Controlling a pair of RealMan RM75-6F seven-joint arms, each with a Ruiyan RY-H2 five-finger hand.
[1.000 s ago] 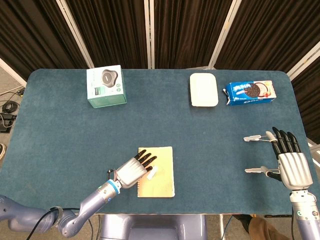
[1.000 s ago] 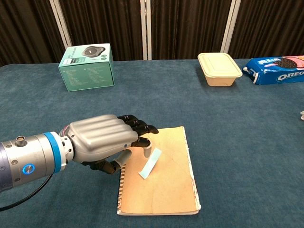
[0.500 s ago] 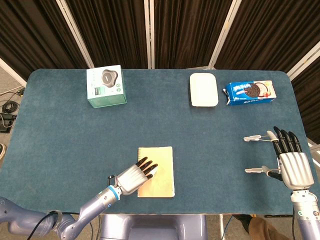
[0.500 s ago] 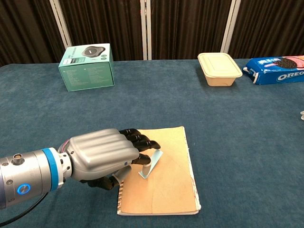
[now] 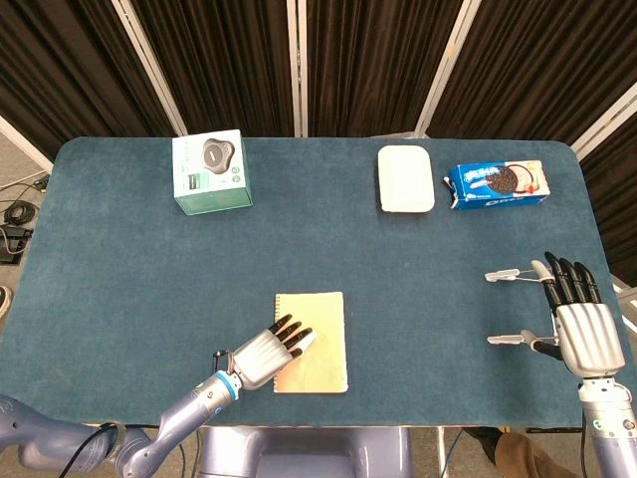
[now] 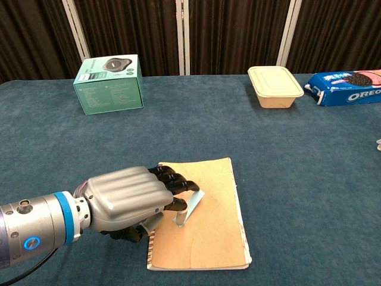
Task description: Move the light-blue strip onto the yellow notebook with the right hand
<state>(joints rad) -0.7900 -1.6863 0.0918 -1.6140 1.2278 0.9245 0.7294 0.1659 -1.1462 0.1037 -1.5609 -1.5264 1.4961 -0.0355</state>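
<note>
The yellow notebook (image 5: 324, 360) (image 6: 208, 238) lies near the table's front edge, left of centre. The light-blue strip (image 6: 192, 204) (image 5: 308, 341) lies slanted on its left half. My left hand (image 5: 263, 355) (image 6: 126, 197) hovers low over the notebook's left edge, fingers curled down onto the strip's upper-left part. The fingers hide the contact, so I cannot tell whether the strip is pinched. My right hand (image 5: 576, 319) stays far off at the table's right edge, open with fingers spread and holding nothing.
A teal box (image 5: 209, 171) (image 6: 109, 83) stands at the back left. A cream lidded container (image 5: 405, 178) (image 6: 275, 86) and a blue Oreo pack (image 5: 498, 183) (image 6: 348, 86) lie at the back right.
My left hand has drawn back toward the front edge and lowered, its fingers curling over the strip. The strip has barely shifted. The right hand has not moved.
</note>
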